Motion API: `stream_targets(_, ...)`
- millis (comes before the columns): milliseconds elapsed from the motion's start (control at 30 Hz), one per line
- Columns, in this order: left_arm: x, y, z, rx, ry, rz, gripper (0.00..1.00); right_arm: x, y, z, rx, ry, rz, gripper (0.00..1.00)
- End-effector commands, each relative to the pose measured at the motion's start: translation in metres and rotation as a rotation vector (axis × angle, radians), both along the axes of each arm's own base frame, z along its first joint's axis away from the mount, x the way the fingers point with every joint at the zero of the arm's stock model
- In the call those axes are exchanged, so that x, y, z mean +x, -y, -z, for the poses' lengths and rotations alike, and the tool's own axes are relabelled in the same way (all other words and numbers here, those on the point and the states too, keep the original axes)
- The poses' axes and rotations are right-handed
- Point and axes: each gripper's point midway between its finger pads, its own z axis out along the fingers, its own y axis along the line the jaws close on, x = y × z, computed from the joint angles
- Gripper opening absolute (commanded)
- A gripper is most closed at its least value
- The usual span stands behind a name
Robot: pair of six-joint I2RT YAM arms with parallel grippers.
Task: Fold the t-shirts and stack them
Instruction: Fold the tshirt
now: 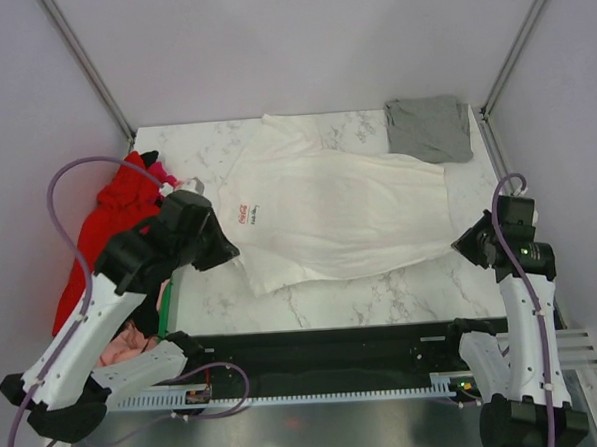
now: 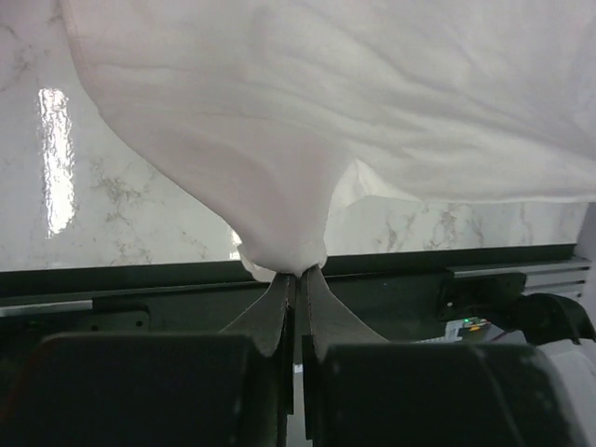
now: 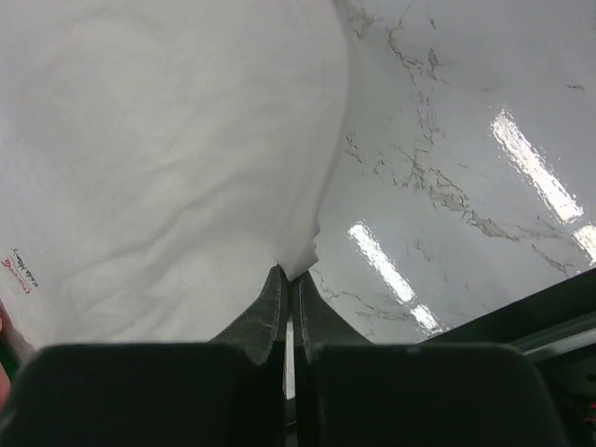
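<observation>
White t-shirt (image 1: 338,216) is lying spread across the middle of the marble worktop (image 1: 382,297), its body running from left to right. A small red print (image 1: 246,212) is showing on the cloth near its left end.

Left gripper (image 1: 223,255) is holding the shirt's near left corner. In the left wrist view its fingers (image 2: 321,307) are pressing together on a bunched nub of white cloth, and the fabric is fanning out from that pinch over the marble. Right gripper (image 1: 462,243) is holding the shirt at its right edge. In the right wrist view its fingers (image 3: 270,307) are likewise clamping a small fold of the white fabric, which is spreading away from them to the left, with the red print sitting far off near the frame's edge.

Grey t-shirt (image 1: 430,128) is resting folded in the far right corner of the worktop, just beside the white shirt's far edge.

Along the left edge a heap of other shirts is lying partly under the left arm. Red cloth (image 1: 113,218) is making up most of it, with a scrap of black cloth (image 1: 150,157) and a bit of magenta cloth (image 1: 166,176) at its far end. Pink cloth (image 1: 125,343) and the green rim of a bin (image 1: 167,310) are showing at its near end.
</observation>
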Motion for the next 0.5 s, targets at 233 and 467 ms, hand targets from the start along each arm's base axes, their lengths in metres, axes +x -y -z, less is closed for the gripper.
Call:
stream_targets(233,0.093,0.009,0.022,0.225,-0.009,0.047,0.02,0.064,0.017,0.007,-0.015,-0.020,0.009,0.00)
stream_targets(467,0.177,-0.007,0.032,0.248,-0.043,0.038,0.02,0.112,0.020,0.023,0.014,-0.058,-0.011,0.00)
